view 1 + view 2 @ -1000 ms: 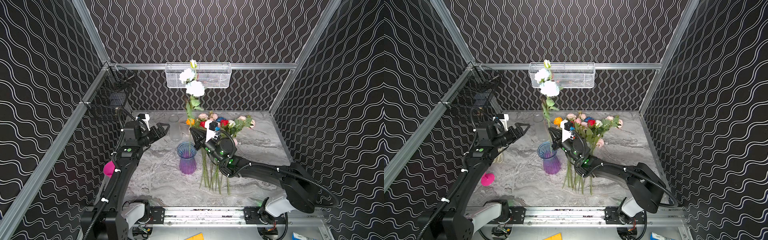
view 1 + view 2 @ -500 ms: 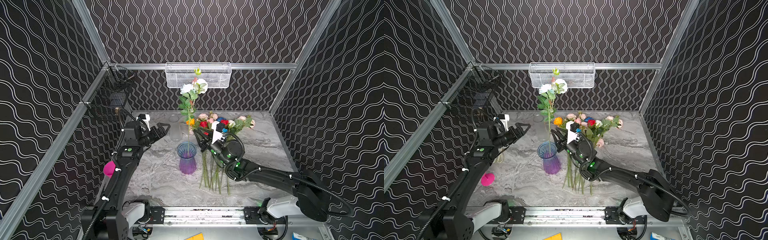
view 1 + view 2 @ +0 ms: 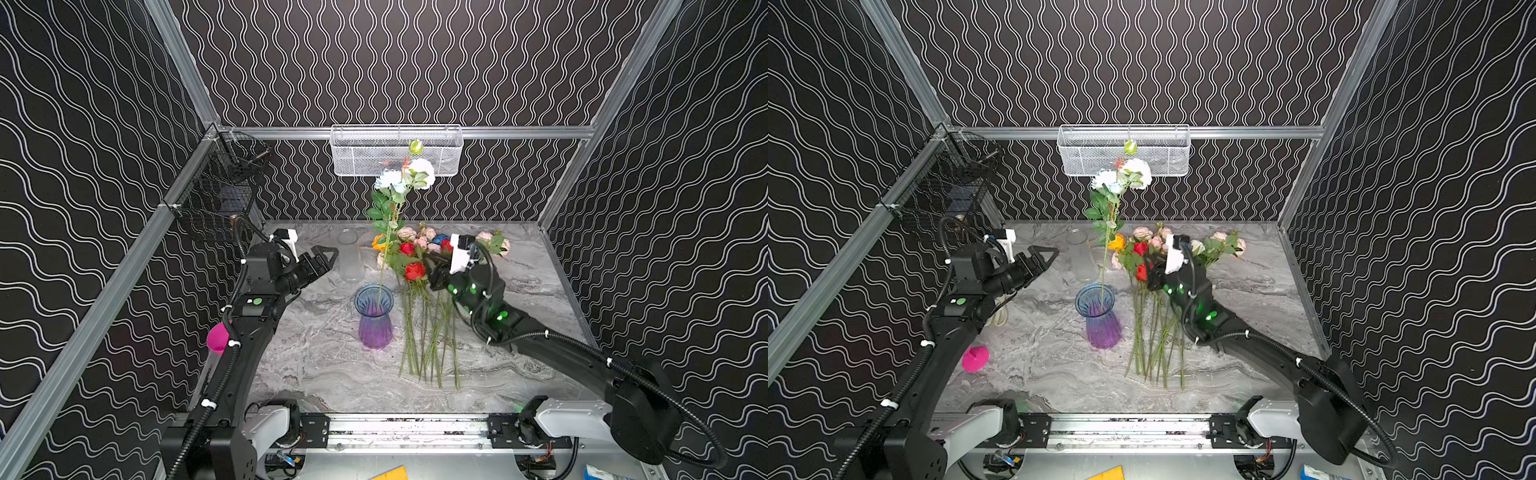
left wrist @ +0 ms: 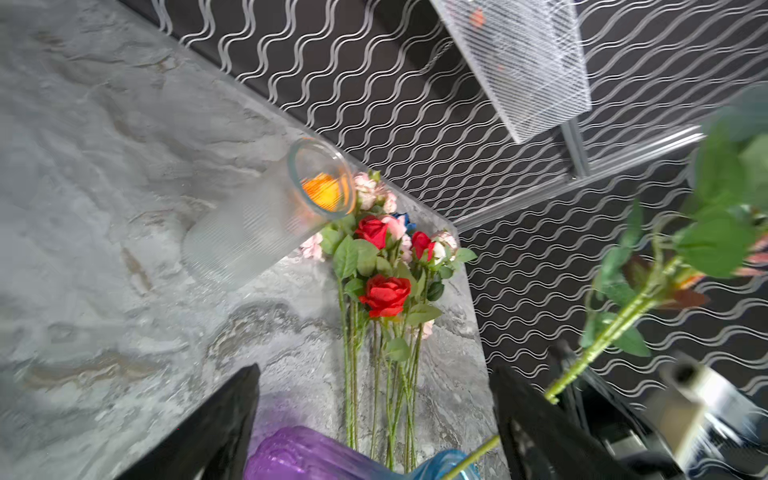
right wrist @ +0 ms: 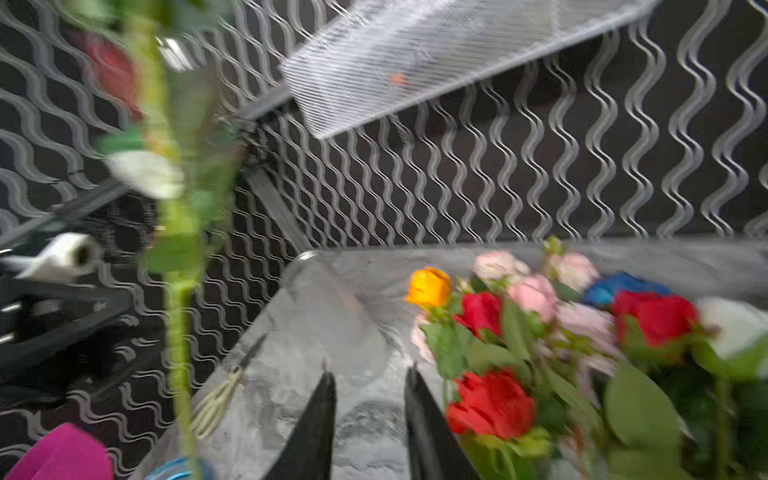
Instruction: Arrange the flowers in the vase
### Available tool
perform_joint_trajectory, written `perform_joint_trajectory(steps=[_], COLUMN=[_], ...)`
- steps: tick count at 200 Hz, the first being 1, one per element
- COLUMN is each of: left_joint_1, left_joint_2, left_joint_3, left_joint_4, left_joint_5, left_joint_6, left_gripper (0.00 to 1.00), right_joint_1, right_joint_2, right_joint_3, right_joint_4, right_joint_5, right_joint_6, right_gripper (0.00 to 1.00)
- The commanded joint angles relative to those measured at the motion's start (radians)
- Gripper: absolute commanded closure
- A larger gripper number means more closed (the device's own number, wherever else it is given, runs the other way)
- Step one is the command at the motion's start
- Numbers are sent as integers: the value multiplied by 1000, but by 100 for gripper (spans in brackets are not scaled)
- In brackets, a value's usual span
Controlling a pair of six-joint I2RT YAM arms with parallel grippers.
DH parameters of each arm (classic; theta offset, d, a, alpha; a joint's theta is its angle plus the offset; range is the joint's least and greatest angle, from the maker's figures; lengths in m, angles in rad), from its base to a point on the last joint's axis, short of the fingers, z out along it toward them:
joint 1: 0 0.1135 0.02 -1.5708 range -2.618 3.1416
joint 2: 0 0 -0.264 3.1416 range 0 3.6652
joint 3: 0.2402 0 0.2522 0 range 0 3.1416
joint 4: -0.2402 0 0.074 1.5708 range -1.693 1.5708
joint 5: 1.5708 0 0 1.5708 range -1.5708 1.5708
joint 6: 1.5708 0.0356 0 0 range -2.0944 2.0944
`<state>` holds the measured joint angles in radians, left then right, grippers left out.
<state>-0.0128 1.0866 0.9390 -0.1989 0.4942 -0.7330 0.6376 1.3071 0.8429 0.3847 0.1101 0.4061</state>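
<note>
Flowers (image 3: pixel 419 291): white-headed stem (image 3: pixel 388 232) upright in the blue-purple vase (image 3: pixel 374 320), rest bunched flat just right of it | table (image 3: pixel 324 374) open along the front edge | clear vase (image 3: pixel 350 257) behind, nothing inside | my left gripper (image 3: pixel 332 257) spread wide, empty | my right gripper (image 5: pixel 368 376) narrowly apart, empty, beside the red heads

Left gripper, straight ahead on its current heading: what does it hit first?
Most likely the clear glass vase, which stands just ahead of the open left gripper in both top views. Height is unclear, so it might instead pass over the rim and reach the loose flowers lying beyond.
</note>
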Motion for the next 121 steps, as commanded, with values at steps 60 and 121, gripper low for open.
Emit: perform_joint_trajectory(steps=[60, 121], left_joint_1=[19, 18], left_joint_2=[19, 35], left_joint_3=[18, 10], left_joint_4=[-63, -49], left_joint_5=[-33, -14], left_joint_6=[-3, -18], left_gripper=[14, 15], right_joint_1=[-84, -87], right_joint_2=[288, 405], right_joint_3=[203, 207], right_joint_4=[-532, -550], right_joint_5=[-121, -153], right_joint_6=[50, 26], right_gripper=[95, 80])
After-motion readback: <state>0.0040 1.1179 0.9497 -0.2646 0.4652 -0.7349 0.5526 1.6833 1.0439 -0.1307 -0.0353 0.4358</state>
